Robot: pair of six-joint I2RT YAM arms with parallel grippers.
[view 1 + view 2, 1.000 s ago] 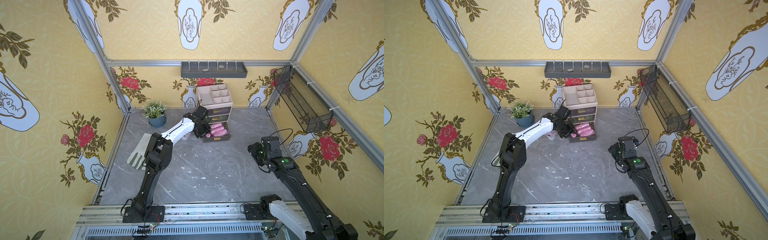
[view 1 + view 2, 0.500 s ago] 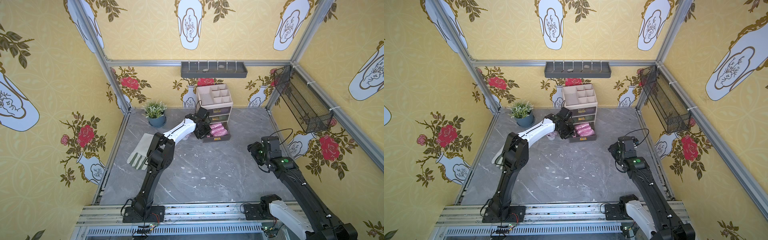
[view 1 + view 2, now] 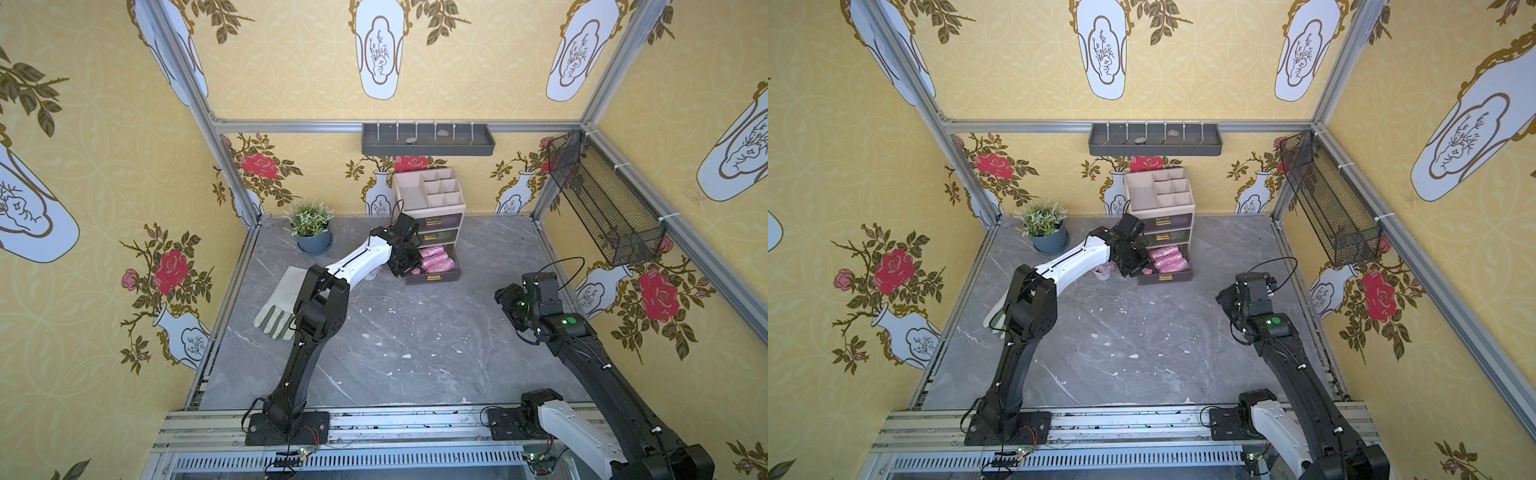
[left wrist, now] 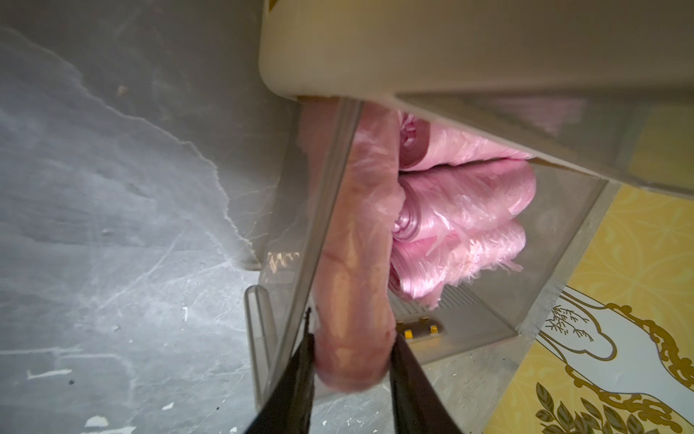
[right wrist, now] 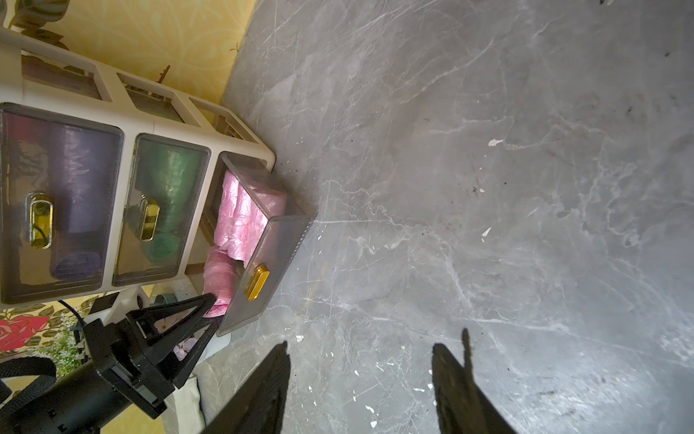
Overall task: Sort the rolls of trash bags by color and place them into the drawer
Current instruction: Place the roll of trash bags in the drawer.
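The bottom drawer of the beige organizer is pulled open, with pink rolls of trash bags lying in it. My left gripper is at the drawer's left end, shut on one more pink roll. That roll lies along the inside of the drawer's side wall, next to the other pink rolls. The two closed drawers above show green rolls and purple rolls. My right gripper hangs open and empty over bare table on the right.
A potted plant stands at the back left and a pale glove lies near the left edge. A small white pot of lilac flowers sits under my left forearm. A wire basket hangs on the right wall and a grey shelf on the back wall.
My left gripper has shifted slightly at the drawer's left end with the pink roll between its fingers. The right arm has not moved.
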